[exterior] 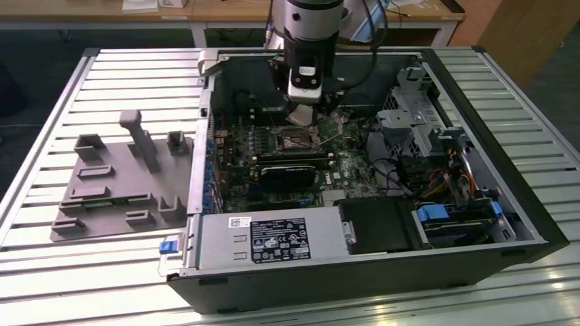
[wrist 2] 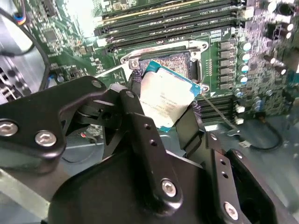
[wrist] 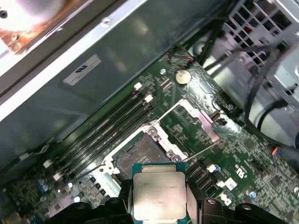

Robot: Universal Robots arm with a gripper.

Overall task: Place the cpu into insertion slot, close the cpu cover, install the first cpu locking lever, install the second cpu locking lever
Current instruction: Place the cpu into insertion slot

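Note:
My gripper (exterior: 303, 114) hangs inside the open computer case, shut on the cpu (wrist 2: 164, 99), a flat square chip with a silver-grey top and green edge. In both wrist views the cpu (wrist: 159, 193) sits tilted between the black fingers (wrist 2: 136, 109), a little above the board. The insertion slot (wrist: 142, 156) lies just beyond the chip, dark and uncovered, and appears again partly behind it (wrist 2: 180, 61) and under the gripper (exterior: 292, 139). The cpu cover (wrist: 198, 120) is swung open on the slot's far side. A thin locking lever (wrist: 202, 150) sticks out beside the slot.
Long black memory slots (wrist 2: 163, 21) run alongside the socket. A black heatsink block (exterior: 290, 173) lies on the board nearer the power supply (exterior: 272, 241). Cables and a drive cage (exterior: 435, 156) crowd the exterior view's right. A grey fixture plate (exterior: 122, 180) rests outside the case.

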